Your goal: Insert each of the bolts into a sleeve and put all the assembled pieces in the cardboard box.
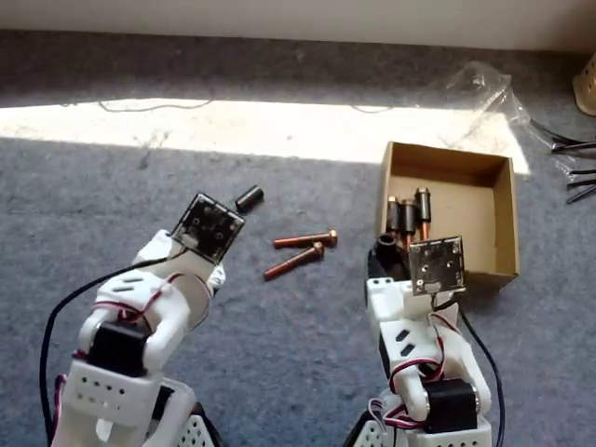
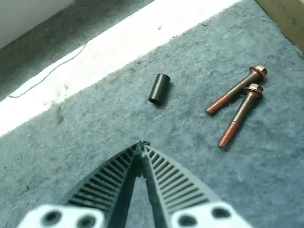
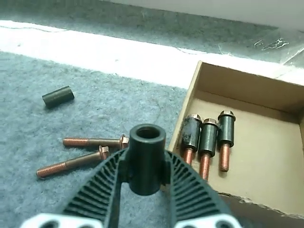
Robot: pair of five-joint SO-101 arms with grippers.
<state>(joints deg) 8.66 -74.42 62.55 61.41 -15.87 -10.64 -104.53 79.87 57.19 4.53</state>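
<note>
Two copper bolts [image 1: 300,251] lie side by side on the grey carpet between the arms; the left wrist view has these bolts [image 2: 236,97] beside a loose black sleeve [image 2: 159,89]. That sleeve [image 1: 249,197] rests just beyond my left gripper [image 2: 141,145], which is shut with nothing in it. My right gripper [image 3: 146,166] is shut on another black sleeve [image 3: 147,156], held upright with its bore facing up, next to the cardboard box [image 1: 503,219]. Three assembled bolt-and-sleeve pieces [image 3: 208,137] lie inside the box near its left wall.
A crumpled clear plastic bag [image 1: 480,88] lies behind the box. Black cables [image 1: 573,168] run along the right edge. A bright sunlit strip [image 1: 233,126] crosses the carpet behind the parts.
</note>
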